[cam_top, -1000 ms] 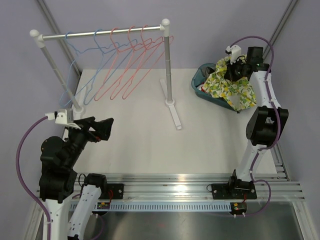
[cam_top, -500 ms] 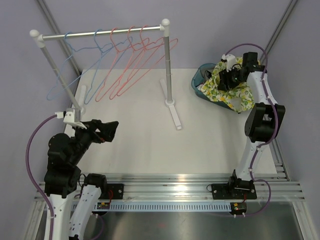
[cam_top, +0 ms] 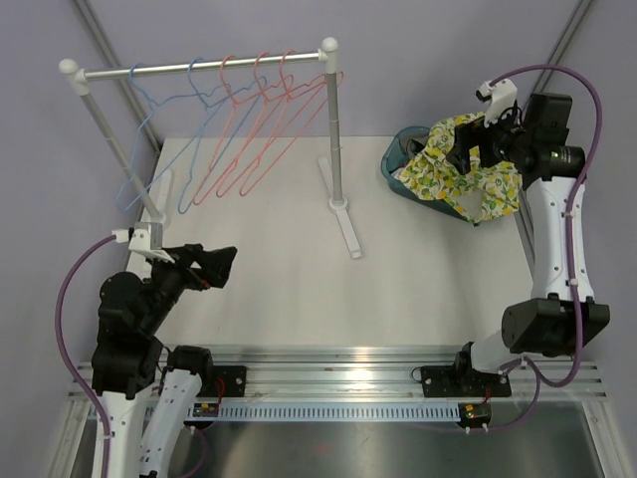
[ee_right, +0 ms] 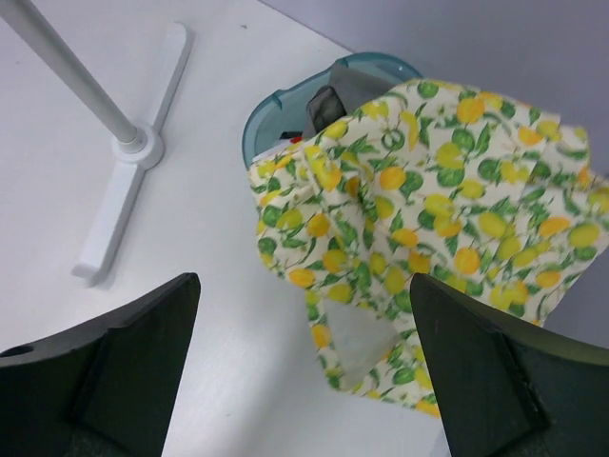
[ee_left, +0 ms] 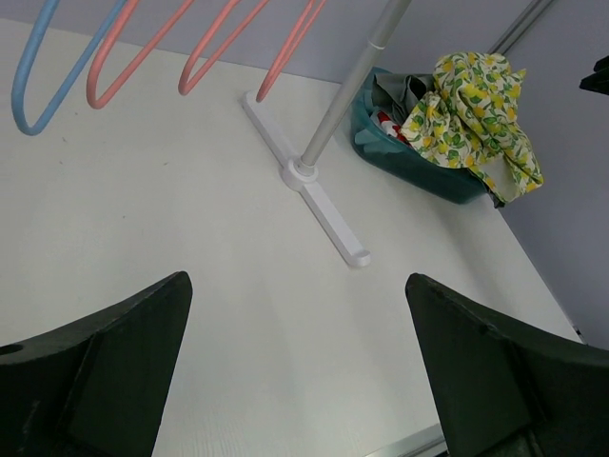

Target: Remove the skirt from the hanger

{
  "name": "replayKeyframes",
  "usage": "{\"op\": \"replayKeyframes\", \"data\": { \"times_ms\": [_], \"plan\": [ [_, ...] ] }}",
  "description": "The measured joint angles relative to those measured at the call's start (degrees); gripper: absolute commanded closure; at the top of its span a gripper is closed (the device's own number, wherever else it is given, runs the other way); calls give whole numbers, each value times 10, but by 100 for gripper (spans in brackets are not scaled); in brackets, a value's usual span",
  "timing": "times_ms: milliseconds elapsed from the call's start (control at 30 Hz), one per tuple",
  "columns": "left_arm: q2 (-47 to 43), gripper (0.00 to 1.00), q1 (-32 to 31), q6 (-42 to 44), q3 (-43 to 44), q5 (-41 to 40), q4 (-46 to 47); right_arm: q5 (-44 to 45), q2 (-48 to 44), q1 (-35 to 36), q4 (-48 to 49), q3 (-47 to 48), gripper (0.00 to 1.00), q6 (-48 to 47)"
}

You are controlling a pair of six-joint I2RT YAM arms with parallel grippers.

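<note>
The skirt (cam_top: pixel 463 179), yellow lemons and green leaves on white, lies bunched over the rim of a teal basket (cam_top: pixel 401 175) at about 2 o'clock on the table (cam_top: pixel 299 289). Part of it hangs down the basket's outer side. It is off the hangers (cam_top: pixel 239 129) and well apart from them.

The right claw (cam_top: pixel 466 149) hangs over the skirt. In its wrist view the right claw (ee_right: pixel 303 286) is spread wide, with the skirt (ee_right: pixel 447 200) and the basket (ee_right: pixel 285 95) showing between the two fingers and nothing gripped. Whether a finger brushes the cloth, I cannot tell.

The left claw (cam_top: pixel 214 261) sits at about 8 o'clock, above the table's near left part. From its own camera the left claw (ee_left: pixel 293 281) is also released wide, holding nothing, with only bare table between the fingers.

The hangers, blue and pink wire, all bare, hang on the bar of a clothes rack (cam_top: pixel 333 129) from 11 to 12 o'clock. The rack's right pole stands on a white foot near the table's middle.

The table is plain white. Pale lilac-grey walls stand behind it, grey metal struts slant in the far corners, and an aluminium rail carrying the arm bases runs along the near edge.
</note>
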Motion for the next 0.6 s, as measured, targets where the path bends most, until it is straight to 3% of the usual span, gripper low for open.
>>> {"op": "replayKeyframes", "data": {
  "times_ms": [267, 600],
  "plan": [
    [-34, 1, 0, 0, -33, -67, -17, 16, -180, 0, 54, -241, 1, 149],
    [-41, 1, 0, 10, -63, -187, -43, 222, -358, 0, 144, -402, 1, 302]
  ]
}}
